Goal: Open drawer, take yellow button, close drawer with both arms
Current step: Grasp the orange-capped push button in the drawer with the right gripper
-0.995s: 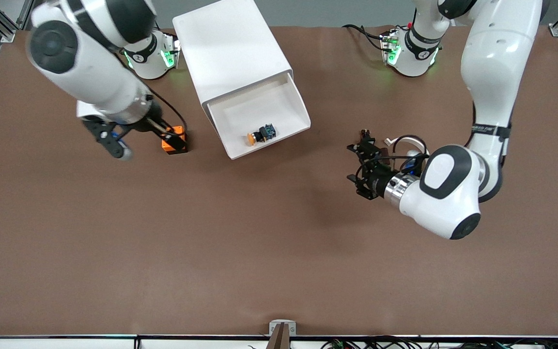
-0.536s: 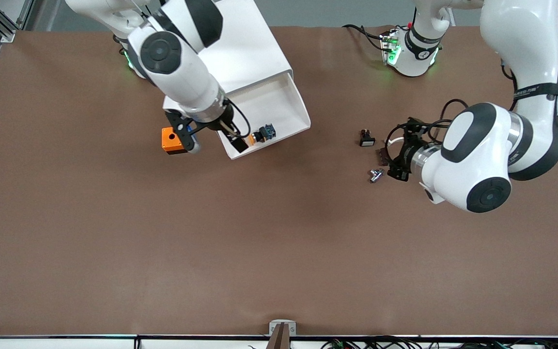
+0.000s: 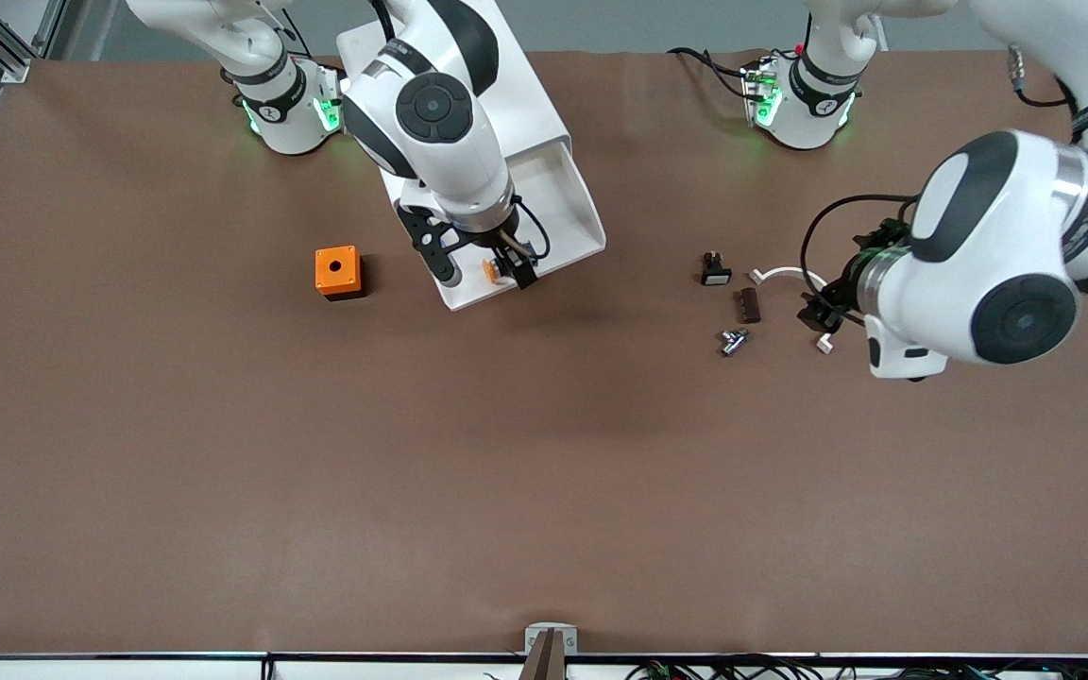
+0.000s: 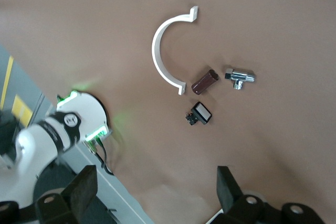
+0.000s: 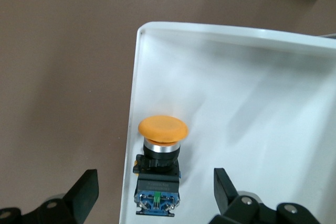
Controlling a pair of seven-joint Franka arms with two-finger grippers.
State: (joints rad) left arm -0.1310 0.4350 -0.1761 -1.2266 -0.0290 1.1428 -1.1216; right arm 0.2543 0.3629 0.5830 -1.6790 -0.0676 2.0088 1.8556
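Orange cube (image 3: 337, 272) beside cabinet (image 3: 454, 94); small parts (image 4: 205, 81) toward left arm's end. Button (image 5: 159, 166) in open drawer (image 3: 558, 203), under right gripper (image 3: 484, 267), fingers wide; left gripper (image 4: 152, 195) spread wide over table

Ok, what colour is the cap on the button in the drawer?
Orange; the button shows best in the right wrist view.
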